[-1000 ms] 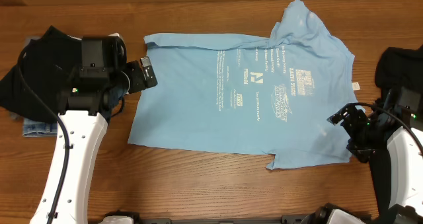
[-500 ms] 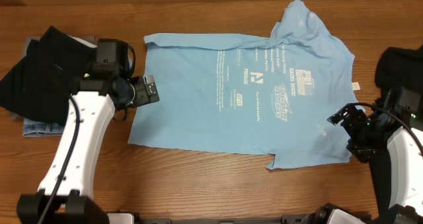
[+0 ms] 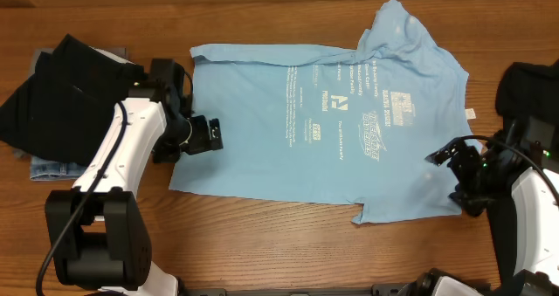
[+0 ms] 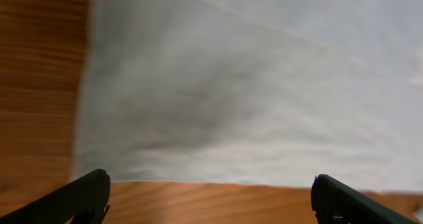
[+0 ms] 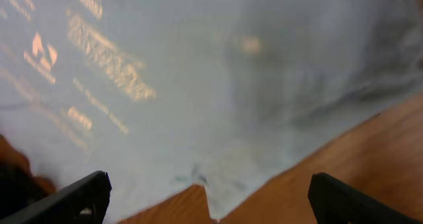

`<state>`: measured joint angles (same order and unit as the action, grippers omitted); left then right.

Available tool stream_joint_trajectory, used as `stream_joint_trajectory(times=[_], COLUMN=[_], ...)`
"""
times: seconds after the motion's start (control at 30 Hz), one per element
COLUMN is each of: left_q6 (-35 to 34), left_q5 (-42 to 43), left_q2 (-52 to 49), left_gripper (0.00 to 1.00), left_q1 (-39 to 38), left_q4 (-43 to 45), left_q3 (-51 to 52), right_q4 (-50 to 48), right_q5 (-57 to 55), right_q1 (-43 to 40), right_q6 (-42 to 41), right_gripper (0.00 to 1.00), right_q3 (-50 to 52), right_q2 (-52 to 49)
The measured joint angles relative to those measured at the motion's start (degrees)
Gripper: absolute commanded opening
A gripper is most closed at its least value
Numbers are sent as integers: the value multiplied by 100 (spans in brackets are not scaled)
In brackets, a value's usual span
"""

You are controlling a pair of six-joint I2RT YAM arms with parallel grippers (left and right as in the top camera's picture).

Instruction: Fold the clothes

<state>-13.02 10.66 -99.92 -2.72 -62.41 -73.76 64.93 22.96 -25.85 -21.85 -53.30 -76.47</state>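
Note:
The clothes at hand are a light blue T-shirt with pale lettering, spread flat across the middle of the table. My left gripper hovers at the shirt's left edge, open. In the left wrist view the cloth fills the upper part, and bare wood lies between the spread fingers of the left gripper. My right gripper stands open over the shirt's lower right corner. The right wrist view shows the hem with a notch above the right gripper, which holds nothing.
A black garment lies on denim at the far left, close behind my left arm. Another dark cloth sits at the right edge. A small white tag lies beside the shirt's right side.
My left arm has swung right and toward the front, bringing its gripper to the shirt's left edge. The right gripper has shifted only slightly. The shirt has not moved.

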Motion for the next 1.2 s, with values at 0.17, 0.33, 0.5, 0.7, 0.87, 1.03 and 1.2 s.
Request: stream_joint_trajectory(times=[0.17, 0.33, 0.5, 0.7, 0.87, 1.03, 1.2], left_q6=[280, 382, 424, 424, 424, 424, 424], left_q5=[490, 682, 719, 647, 603, 581, 564], left_q2=[323, 1051, 1215, 1213, 1213, 1213, 1213], left_gripper=[100, 100, 100, 100, 100, 100, 100], left_q1=[0, 0, 0, 0, 0, 0, 0], left_q4=[-61, -260, -413, -380, -382, -426, -424], left_q3=[0, 0, 0, 0, 0, 0, 0], right_q4=[509, 776, 743, 382, -68, -199, -531], right_q5=[177, -334, -949, -1453, -1644, -1943, -2194], right_q1=[0, 0, 0, 0, 0, 0, 0], right_q6=[678, 400, -149, -846, -1412, -1574, -1655], right_gripper=[8, 4, 4, 4, 10, 37, 42], right_q3=[0, 0, 2, 219, 529, 774, 975], right_q2=[2, 2, 2, 2, 0, 0, 2])
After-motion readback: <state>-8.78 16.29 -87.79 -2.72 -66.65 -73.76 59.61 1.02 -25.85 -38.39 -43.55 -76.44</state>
